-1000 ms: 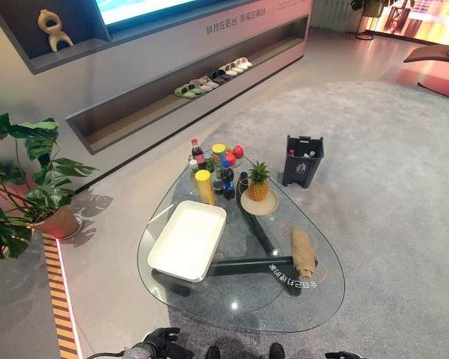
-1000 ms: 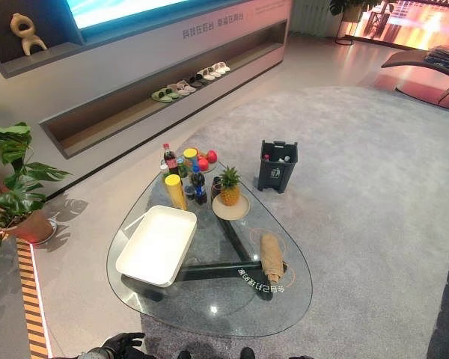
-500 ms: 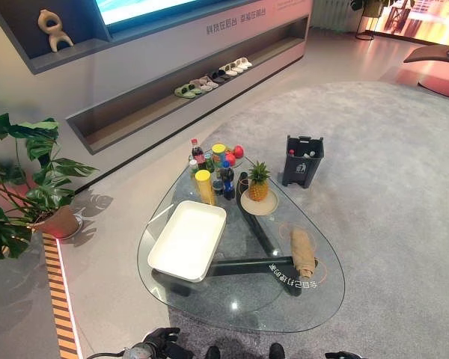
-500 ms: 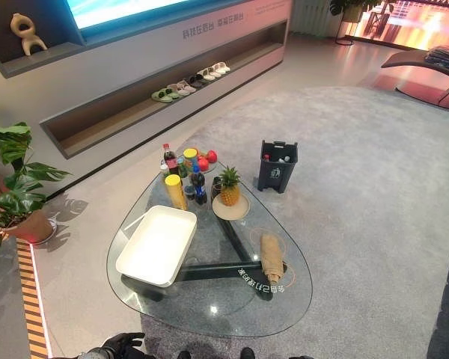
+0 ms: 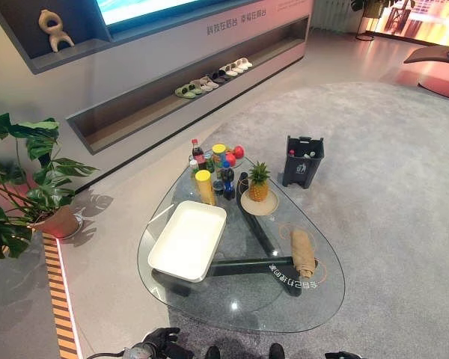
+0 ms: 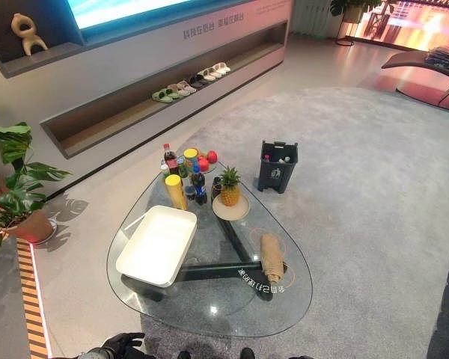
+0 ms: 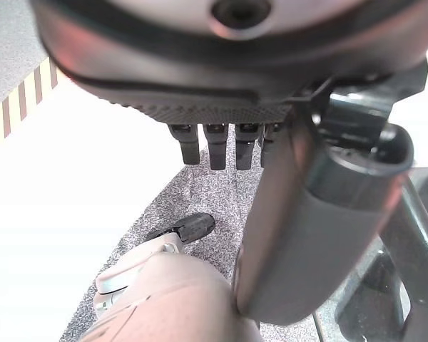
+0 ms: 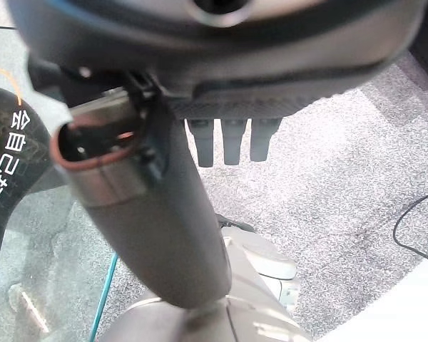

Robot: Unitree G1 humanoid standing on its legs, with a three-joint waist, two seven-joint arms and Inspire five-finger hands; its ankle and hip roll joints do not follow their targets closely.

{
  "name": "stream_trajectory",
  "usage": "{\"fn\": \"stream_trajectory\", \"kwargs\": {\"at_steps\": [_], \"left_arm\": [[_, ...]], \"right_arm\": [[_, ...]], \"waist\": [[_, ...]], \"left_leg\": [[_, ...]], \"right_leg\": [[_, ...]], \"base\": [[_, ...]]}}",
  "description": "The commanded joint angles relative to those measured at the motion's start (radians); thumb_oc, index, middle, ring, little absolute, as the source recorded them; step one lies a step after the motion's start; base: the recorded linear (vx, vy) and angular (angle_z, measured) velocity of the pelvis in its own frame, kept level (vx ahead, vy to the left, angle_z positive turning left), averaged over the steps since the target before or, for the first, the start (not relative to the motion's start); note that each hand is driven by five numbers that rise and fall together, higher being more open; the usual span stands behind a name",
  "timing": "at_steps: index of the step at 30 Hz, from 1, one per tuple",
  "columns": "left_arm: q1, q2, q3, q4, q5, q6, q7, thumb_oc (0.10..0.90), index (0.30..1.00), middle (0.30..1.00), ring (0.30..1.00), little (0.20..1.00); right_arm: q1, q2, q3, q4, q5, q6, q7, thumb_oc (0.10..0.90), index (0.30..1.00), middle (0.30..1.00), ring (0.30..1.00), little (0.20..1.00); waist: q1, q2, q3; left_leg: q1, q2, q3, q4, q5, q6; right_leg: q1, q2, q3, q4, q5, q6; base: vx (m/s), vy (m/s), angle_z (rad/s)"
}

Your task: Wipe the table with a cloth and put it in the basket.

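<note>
One rolled cloth [image 5: 303, 253] on glass table [image 5: 209, 299], beside white basket [image 5: 187, 241].

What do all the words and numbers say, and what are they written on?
Wall panel: a row of grey characters, 科技在后台 幸福在前台.
Glass table: white characters beside the orange ring, beginning 会自己打.
Bottles: labels too small to read.
Black bin: a white mark on the front, too small to read.
No numbers can be read.

One cloth [image 5: 303, 252], one white tray [image 5: 188, 239], one pineapple [image 5: 258, 182] — one bin [image 5: 302, 160].
</note>
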Motion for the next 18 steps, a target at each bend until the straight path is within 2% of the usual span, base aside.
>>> {"fn": "stream_trajectory", "kwargs": {"at_steps": [1,3,6,11,14,18], "left_arm": [[-0.050,-0.003,0.007,0.059,-0.019,-0.014,0.004,0.800,0.900,0.900,0.900,0.900],[-0.052,0.003,0.014,0.041,-0.058,-0.024,0.014,0.800,0.900,0.900,0.900,0.900],[-0.086,0.018,0.011,-0.004,-0.163,-0.028,0.025,0.800,0.900,0.900,0.900,0.900],[-0.133,0.036,0.018,-0.017,-0.201,-0.014,0.037,0.800,0.900,0.900,0.900,0.900],[-0.145,0.052,0.036,-0.011,-0.213,-0.011,0.041,0.800,0.900,0.900,0.900,0.900],[-0.188,0.079,0.051,-0.008,-0.243,-0.030,0.045,0.800,0.900,0.900,0.900,0.900]], "right_arm": [[-0.046,0.001,0.028,0.026,-0.028,0.013,0.024,0.800,0.900,0.900,0.900,0.900],[-0.048,-0.009,0.032,0.021,-0.033,0.022,0.026,0.800,0.900,0.900,0.900,0.900],[-0.078,-0.037,0.043,0.012,-0.016,0.040,0.023,0.800,0.900,0.900,0.900,0.900],[-0.109,-0.048,0.029,0.015,0.029,0.059,-0.005,0.800,0.900,0.900,0.900,0.900],[-0.121,-0.061,0.025,0.016,0.028,0.054,-0.005,0.800,0.900,0.900,0.900,0.900],[-0.153,-0.084,0.039,0.001,0.054,0.044,0.002,0.800,0.900,0.900,0.900,0.900]], "waist": [[-0.011,-0.025,0.043],[-0.012,-0.021,0.052],[-0.012,-0.006,0.099],[-0.018,0.011,0.169],[-0.023,0.012,0.213],[-0.015,0.003,0.276]], "left_leg": [[0.010,-0.051,0.037,0.001,-0.065,0.011],[0.002,-0.051,0.038,0.001,-0.062,0.009],[-0.040,-0.054,0.034,0.001,-0.045,0.014],[-0.119,-0.064,0.011,0.001,-0.015,0.022],[-0.150,-0.062,0.018,0.001,-0.007,0.024],[-0.208,-0.061,0.024,0.013,0.025,0.023]], "right_leg": [[0.037,-0.005,-0.030,0.005,-0.041,0.028],[0.029,-0.007,-0.026,0.005,-0.038,0.029],[-0.014,-0.012,-0.022,0.005,-0.023,0.025],[-0.094,-0.010,-0.005,0.009,0.000,0.021],[-0.136,-0.007,-0.005,0.021,0.006,0.019],[-0.228,0.009,-0.007,0.123,-0.022,0.003]], "base": [[0.08,0.007,0.00],[0.02,0.024,0.00],[-0.07,0.038,-0.02],[-0.09,0.009,0.01],[-0.09,0.013,0.04],[-0.14,0.005,-0.03]]}}
